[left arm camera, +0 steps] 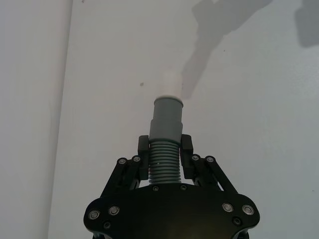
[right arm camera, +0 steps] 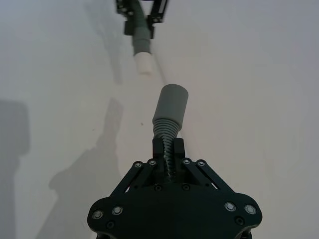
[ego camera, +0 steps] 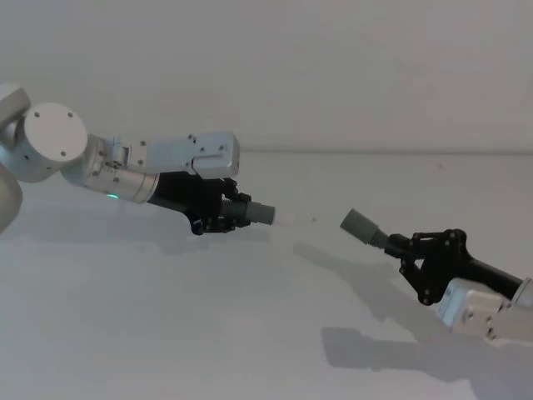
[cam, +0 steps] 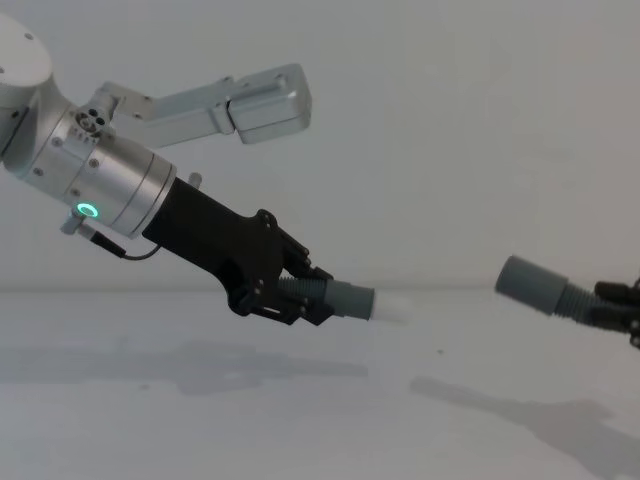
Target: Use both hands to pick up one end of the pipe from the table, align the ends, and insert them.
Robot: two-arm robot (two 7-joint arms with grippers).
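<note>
Grey ribbed hose hangs above the white desk (ego camera: 166,333): the left claw (ego camera: 226,213) is clenched on the left hose piece (left arm camera: 164,159), white tip (ego camera: 287,218) pointing to 3 o'clock, the right claw (ego camera: 405,247) on the right hose piece (right arm camera: 165,132), open cuff (ego camera: 360,223) aimed at 10 o'clock. Aligning seems in hand, the ends well apart and not coaxial. Next, I judge, the cuff must square up to the tip, then close straight in.
</note>
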